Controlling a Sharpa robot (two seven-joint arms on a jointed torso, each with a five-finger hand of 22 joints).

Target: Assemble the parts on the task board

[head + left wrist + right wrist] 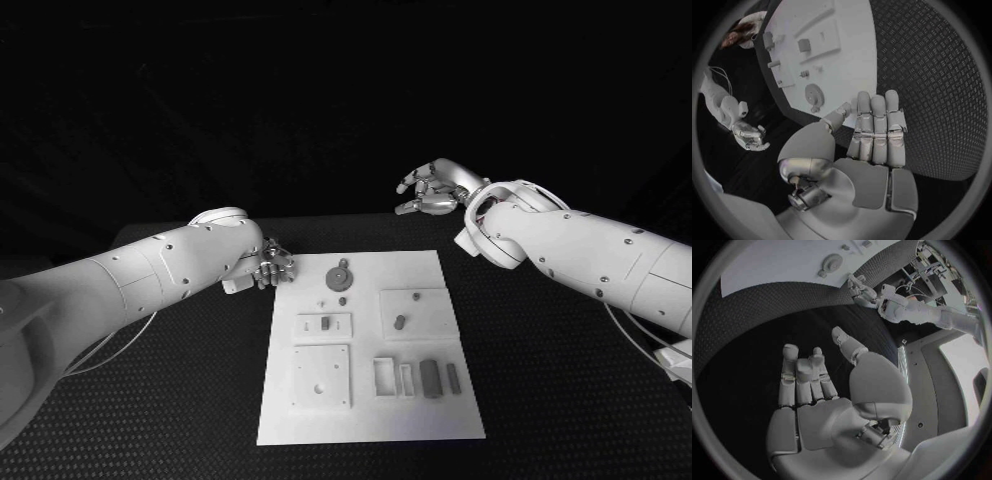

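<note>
The white task board (368, 420) lies in the middle of the black table. On it are a round toothed part (340, 277), small grey parts (400, 322) on raised square plates, and dark bars (430, 378) near a rectangular frame (387, 378). My left hand (271, 265) rests by the board's far left corner, fingers stretched out and empty (873, 135). Beyond the board's far edge, my right hand (430, 190) is raised with its palm bare (817, 385). The left wrist view shows the board (848, 65) and the toothed part (812, 92) ahead of the fingers.
Textured black table (562, 400) surrounds the board on all sides. In the right wrist view the board (773, 262) and toothed part (831, 262) lie far ahead, with my left hand (859, 290) beside them. The left wrist view shows my right hand (751, 136) across the table.
</note>
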